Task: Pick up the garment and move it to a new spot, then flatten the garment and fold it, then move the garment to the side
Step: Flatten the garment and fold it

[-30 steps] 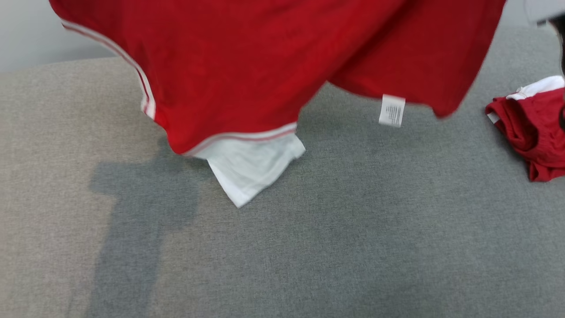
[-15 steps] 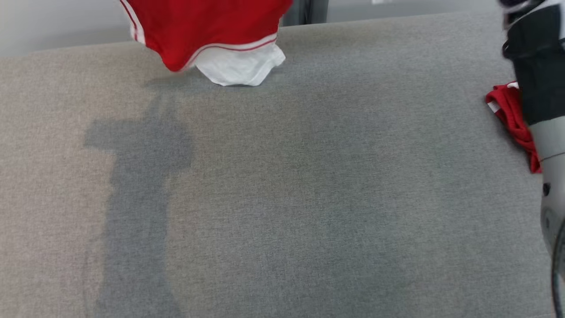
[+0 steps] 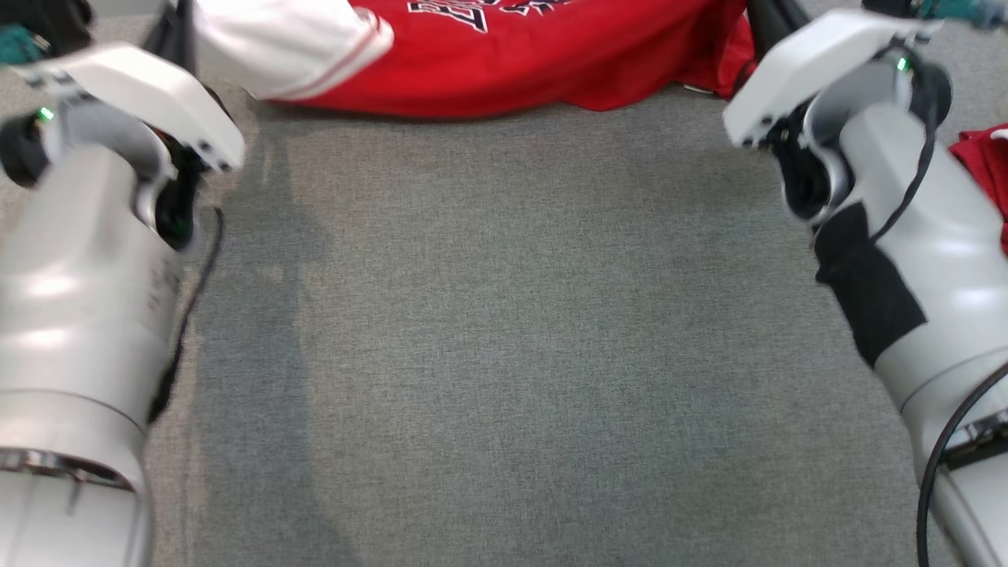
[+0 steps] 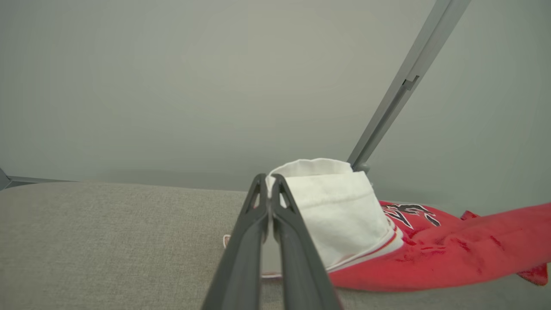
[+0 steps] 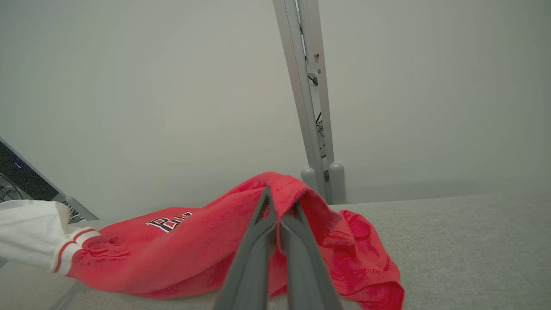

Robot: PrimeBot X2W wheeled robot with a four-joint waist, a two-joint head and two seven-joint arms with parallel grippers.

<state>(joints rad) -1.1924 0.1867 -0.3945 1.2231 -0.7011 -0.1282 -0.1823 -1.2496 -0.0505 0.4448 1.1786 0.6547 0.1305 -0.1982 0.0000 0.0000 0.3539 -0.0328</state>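
The garment (image 3: 512,55) is a red shirt with black-and-white lettering and a white sleeve (image 3: 291,39) trimmed in red. It lies stretched along the far side of the grey surface (image 3: 504,354). My left gripper (image 4: 270,181) is shut on the top edge of the white sleeve (image 4: 340,211), holding it a little above the surface. My right gripper (image 5: 280,202) is shut on a raised fold of the red cloth (image 5: 185,249) at the garment's other end. Both pale forearms reach up the sides of the head view, left (image 3: 87,260) and right (image 3: 906,220).
Another red and white garment (image 3: 984,165) lies bunched at the right edge behind my right forearm. A grey metal post (image 5: 310,107) stands behind the surface against a plain wall, and also crosses the left wrist view (image 4: 400,94).
The garment hung in the air before the head camera a second ago; now it lies low along the far side. Both forearms have come into the head view, which has shifted.
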